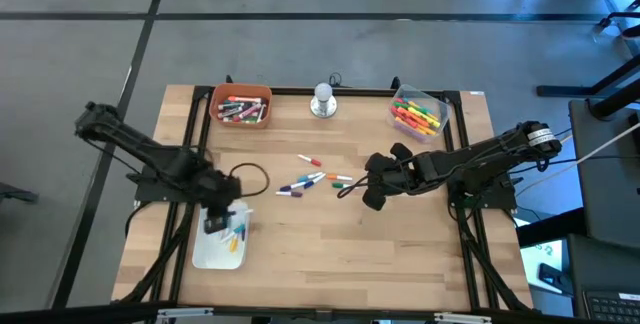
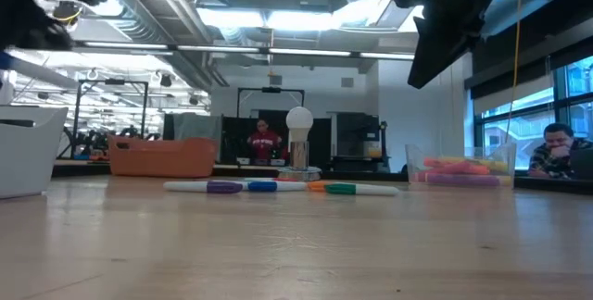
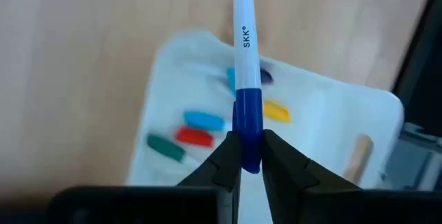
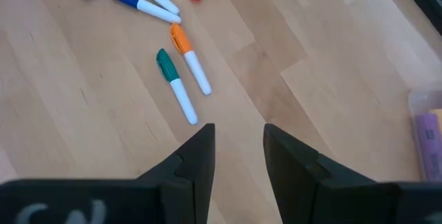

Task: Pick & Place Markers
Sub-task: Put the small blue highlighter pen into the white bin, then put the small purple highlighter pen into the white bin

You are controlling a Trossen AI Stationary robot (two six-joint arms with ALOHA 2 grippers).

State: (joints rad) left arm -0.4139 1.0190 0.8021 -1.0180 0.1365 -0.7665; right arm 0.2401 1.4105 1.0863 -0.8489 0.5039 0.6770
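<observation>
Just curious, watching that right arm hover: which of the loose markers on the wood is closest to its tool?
The green-capped marker. It lies just ahead of the right tool; the orange-capped marker lies beyond it, the blue ones farther still.

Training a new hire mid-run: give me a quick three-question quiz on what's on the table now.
1. What does the left gripper hold?
2. True or false: the right gripper is shut on the green-capped marker.
3. The left gripper is above: A) orange bin B) white tray C) clear bin

Key: 1. A blue-capped white marker. 2. False; it is open and empty, with that marker on the table. 3. B.
</observation>
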